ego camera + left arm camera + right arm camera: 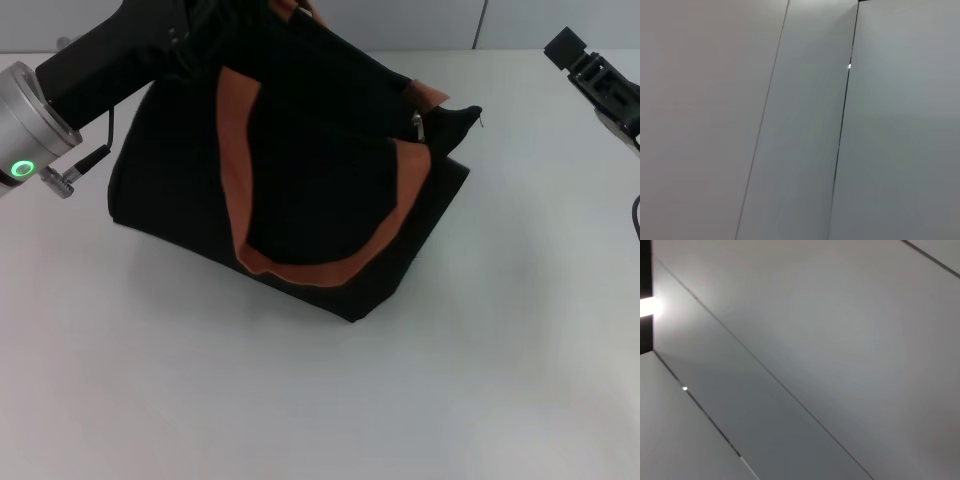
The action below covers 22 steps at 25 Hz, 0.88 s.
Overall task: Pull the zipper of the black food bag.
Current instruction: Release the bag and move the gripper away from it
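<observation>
The black food bag (300, 190) sits on the white table in the head view, tilted, with orange-brown strap handles (240, 190) looped over its front face. A small silver zipper pull (418, 124) shows at the bag's upper right corner, beside a black end tab (458, 120). My left arm reaches over the bag's top left, and its gripper (215, 25) blends into the dark fabric at the picture's top edge. My right gripper (592, 75) hangs at the far right, apart from the bag. Both wrist views show mostly grey wall panels.
The white table (320, 400) spreads in front of and to the right of the bag. A grey panelled wall (540, 20) stands behind the table. A cable (636, 215) hangs at the right edge.
</observation>
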Motion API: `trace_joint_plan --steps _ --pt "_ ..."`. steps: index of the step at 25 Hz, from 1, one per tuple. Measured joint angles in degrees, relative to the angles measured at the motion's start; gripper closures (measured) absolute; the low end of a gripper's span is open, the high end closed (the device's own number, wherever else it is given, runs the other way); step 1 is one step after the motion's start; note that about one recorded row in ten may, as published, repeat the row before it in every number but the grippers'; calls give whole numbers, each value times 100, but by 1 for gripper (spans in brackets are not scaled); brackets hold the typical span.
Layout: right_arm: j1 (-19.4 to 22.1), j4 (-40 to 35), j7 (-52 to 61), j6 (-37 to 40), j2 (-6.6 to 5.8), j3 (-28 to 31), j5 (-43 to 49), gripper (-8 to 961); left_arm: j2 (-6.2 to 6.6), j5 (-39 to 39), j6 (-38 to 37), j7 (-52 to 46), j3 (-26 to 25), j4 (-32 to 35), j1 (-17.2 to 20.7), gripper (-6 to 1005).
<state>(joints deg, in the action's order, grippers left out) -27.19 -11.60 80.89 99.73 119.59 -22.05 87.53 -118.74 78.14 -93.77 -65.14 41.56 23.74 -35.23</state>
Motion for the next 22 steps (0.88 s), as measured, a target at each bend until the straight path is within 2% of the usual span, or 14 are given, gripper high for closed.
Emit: trace_joint_plan --steps 5,11,16,22 --pt "-9 90 -729 285 3 -103 52 499 0 16 226 201 8 0 42 872" --pt "-25 244 -1071 351 3 -125 61 387 -9 -51 287 781 -53 1 88 871" --pt "1 336 -1098 364 8 -127 62 294 0 -474 5 862 -54 184 307 696" --pt "7 466 -1291 427 12 -361 63 243 28 -1142 -967 820 -58 326 716 525"
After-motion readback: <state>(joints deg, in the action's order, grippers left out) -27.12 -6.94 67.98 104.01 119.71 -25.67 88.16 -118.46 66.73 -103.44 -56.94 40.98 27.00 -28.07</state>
